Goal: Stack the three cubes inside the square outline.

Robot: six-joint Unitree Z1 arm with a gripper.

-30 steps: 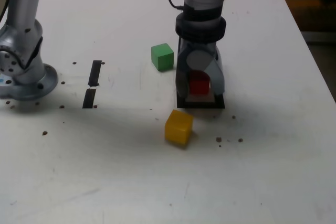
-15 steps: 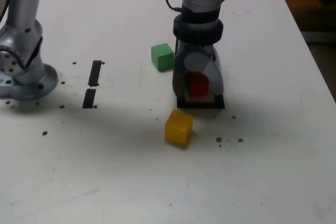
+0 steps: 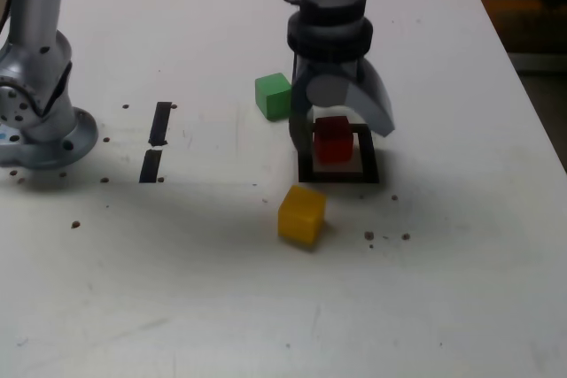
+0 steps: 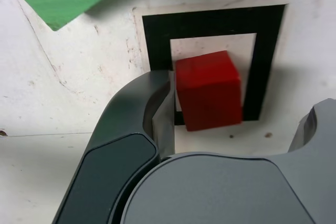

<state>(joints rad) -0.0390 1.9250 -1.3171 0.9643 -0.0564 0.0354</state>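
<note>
- End effector: I read the gripper (image 3: 344, 136) as released, jaws spread wide, one finger on each side of the red cube (image 3: 333, 141).
- Finger spacing: in the exterior view the left finger is right beside the cube; the right finger stands clear of it. From my camera feeds I cannot tell whether the near finger touches.
- Red cube: sits within the square outline (image 3: 338, 178), toward the exterior view's left side of the frame and slightly turned to it in the wrist view.
- Yellow cube (image 3: 301, 215): on the white table (image 3: 204, 281), outside the outline, near its lower-left corner in the exterior view, turned at an angle.
- Green cube (image 3: 273, 96): on the table, outside the outline, near its upper-left corner in the exterior view.
- Stack status: none of the three cubes rests on another; red alone is within the outline.
- Surroundings: two short black tape strips (image 3: 160, 123) lie toward the exterior view's left, with a grey jointed structure (image 3: 44, 104) beyond them at that edge.
</note>
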